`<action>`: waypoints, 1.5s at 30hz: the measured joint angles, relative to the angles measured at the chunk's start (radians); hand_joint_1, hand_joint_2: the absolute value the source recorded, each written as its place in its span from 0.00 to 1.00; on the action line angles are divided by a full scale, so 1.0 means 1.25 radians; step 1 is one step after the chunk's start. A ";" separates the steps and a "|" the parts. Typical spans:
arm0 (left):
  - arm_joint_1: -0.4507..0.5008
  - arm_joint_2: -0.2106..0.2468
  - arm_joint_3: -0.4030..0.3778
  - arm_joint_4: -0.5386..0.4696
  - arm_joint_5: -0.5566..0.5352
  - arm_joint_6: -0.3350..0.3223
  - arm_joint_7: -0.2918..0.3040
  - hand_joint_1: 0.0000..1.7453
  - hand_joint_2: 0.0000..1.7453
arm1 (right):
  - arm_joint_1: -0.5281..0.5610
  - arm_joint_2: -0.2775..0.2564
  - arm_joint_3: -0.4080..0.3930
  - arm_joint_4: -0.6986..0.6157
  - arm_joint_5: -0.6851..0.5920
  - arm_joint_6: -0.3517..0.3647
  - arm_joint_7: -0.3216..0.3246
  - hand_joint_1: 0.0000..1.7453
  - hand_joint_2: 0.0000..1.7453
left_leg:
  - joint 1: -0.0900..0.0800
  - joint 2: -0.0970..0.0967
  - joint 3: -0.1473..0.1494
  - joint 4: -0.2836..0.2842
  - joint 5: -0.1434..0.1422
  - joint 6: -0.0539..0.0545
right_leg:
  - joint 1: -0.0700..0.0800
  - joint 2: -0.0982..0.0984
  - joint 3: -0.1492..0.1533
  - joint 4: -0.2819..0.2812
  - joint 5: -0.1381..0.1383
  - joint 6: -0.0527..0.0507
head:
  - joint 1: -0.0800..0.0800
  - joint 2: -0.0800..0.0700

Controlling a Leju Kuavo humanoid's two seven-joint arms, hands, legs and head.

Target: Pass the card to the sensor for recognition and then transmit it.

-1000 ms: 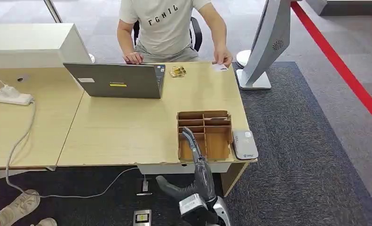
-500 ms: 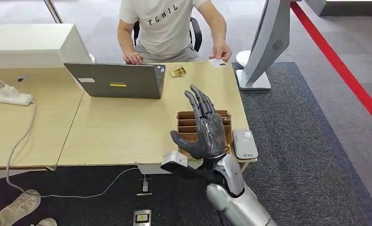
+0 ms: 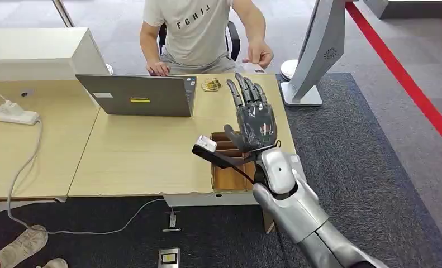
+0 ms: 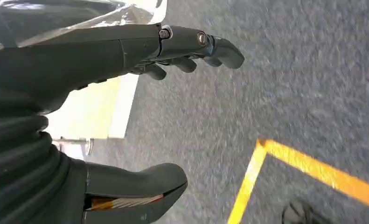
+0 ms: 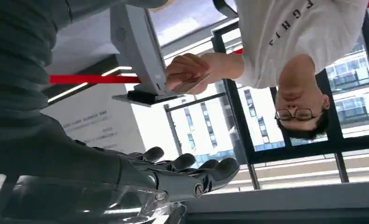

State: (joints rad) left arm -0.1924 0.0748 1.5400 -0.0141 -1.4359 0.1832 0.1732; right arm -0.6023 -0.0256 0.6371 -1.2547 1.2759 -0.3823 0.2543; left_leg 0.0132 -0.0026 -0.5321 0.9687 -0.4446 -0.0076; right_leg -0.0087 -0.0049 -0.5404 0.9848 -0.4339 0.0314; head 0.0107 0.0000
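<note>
My right hand [image 3: 253,114] is raised over the far right part of the wooden table [image 3: 140,156], palm down, fingers spread, holding nothing. Across the table sits a person whose hand [image 3: 258,54] holds a white card [image 5: 191,84] just above the table's far edge, a short way beyond my fingertips [image 5: 215,170]. My forearm covers the spot at the table's front right edge where the grey card sensor lay. My left hand [image 4: 103,51] hangs over grey carpet, fingers extended and thumb apart, with nothing in it.
A divided cardboard box [image 3: 229,167] sits under my right wrist. An open laptop [image 3: 143,95] stands at mid-table, with a small gold object [image 3: 210,85] beside it. A white kiosk stand [image 3: 313,50] rises off the table's far right corner. A power strip [image 3: 9,114] lies at the left.
My right hand has risen from below the table's front edge and reached forward over the box toward the person. The person's hand has lifted the card off the table.
</note>
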 joint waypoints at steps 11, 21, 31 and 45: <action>0.001 0.030 0.000 0.000 0.051 -0.061 -0.020 0.00 1.00 | -0.006 -0.006 -0.001 0.036 0.083 0.027 0.094 0.00 1.00 | 0.000 0.000 0.000 0.000 0.000 0.000 | 0.000 0.000 0.000 0.000 0.000 0.000 | 0.000 0.000; 0.001 0.029 0.000 0.000 0.063 -0.036 -0.024 0.00 1.00 | -0.007 0.010 0.002 0.075 0.076 -0.007 0.082 0.00 1.00 | 0.000 0.000 0.000 0.000 0.000 0.000 | 0.000 0.000 0.000 0.000 0.000 0.000 | 0.000 0.000; 0.002 0.026 0.000 0.000 0.058 -0.036 -0.027 0.00 1.00 | -0.016 0.013 0.002 0.125 0.067 -0.003 0.105 1.00 1.00 | 0.000 0.000 0.000 0.000 0.000 0.000 | 0.000 0.000 0.000 0.000 0.000 0.000 | 0.000 0.000; 0.003 0.022 0.000 0.000 0.074 -0.036 -0.032 0.00 1.00 | -0.015 0.002 0.001 0.149 0.068 0.003 0.125 1.00 1.00 | 0.000 0.000 0.000 0.000 0.000 0.000 | 0.000 0.000 0.000 0.000 0.000 0.000 | 0.000 0.000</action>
State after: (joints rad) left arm -0.1892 0.1019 1.5400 -0.0137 -1.3432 0.1377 0.1328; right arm -0.6216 -0.0225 0.6378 -1.0685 1.3615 -0.3788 0.4105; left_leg 0.0131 -0.0026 -0.5323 0.9688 -0.4446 -0.0076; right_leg -0.0087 -0.0049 -0.5408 0.9848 -0.4339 0.0313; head 0.0103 0.0000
